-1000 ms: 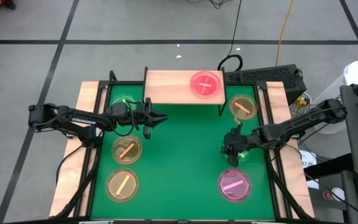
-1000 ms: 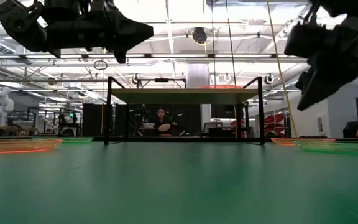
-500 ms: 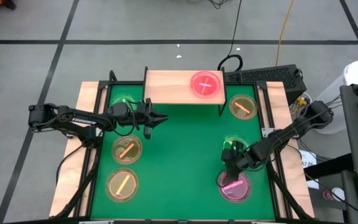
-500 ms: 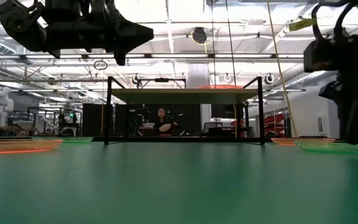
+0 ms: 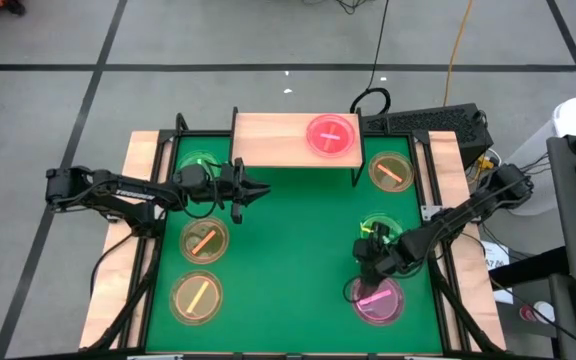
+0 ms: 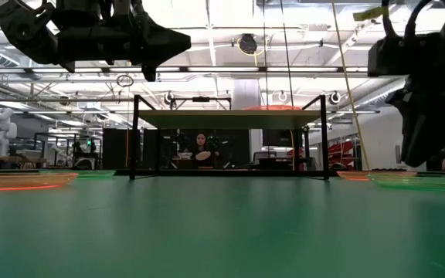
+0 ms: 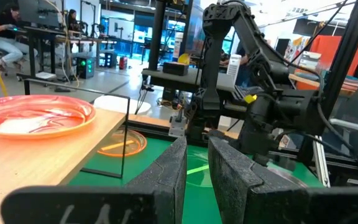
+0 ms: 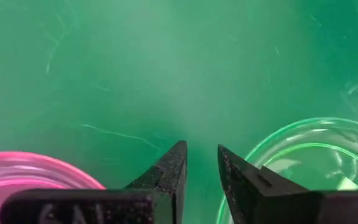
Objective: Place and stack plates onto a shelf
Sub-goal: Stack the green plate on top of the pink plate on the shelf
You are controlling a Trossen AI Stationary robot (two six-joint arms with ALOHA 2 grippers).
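Plainly, the right gripper (image 5: 367, 268) is the one at work; it hangs low over the green table (image 5: 298, 240), in the gap between two plates — the pink plate (image 5: 377, 300) just on its near side, toward the table's front edge, and the green plate (image 5: 380, 233) just beyond it, toward the shelf (image 5: 268, 140); in the right wrist view its two dark fingers (image 8: 169, 171) stand a narrow slot apart with bare green table showing between them, so it grips nothing; the pink rim (image 8: 36, 163) lies off one finger and the green rim (image 8: 291, 134) off the other, neither touching.

The coming move turns on that — the gripper sits beside both rims and over neither, so a small shift one way or the other decides which plate it takes; I judge the green one slightly the nearer, though the margin is thin.

The shelf stands well off from this gripper at the table's far edge, with one pink-red plate (image 5: 331, 135) lying on its right part; an amber plate (image 5: 391, 171) lies on the table to the shelf's right.

The left gripper (image 5: 258, 188) waits in the air just in front of the shelf's left end, fingers (image 7: 169, 168) nearly together and empty; near it lie another green plate (image 5: 196, 160), half hidden by the arm, and two amber plates (image 5: 204, 240) (image 5: 196, 297) toward the front; the right arm is far the nearer to the pink and green pair
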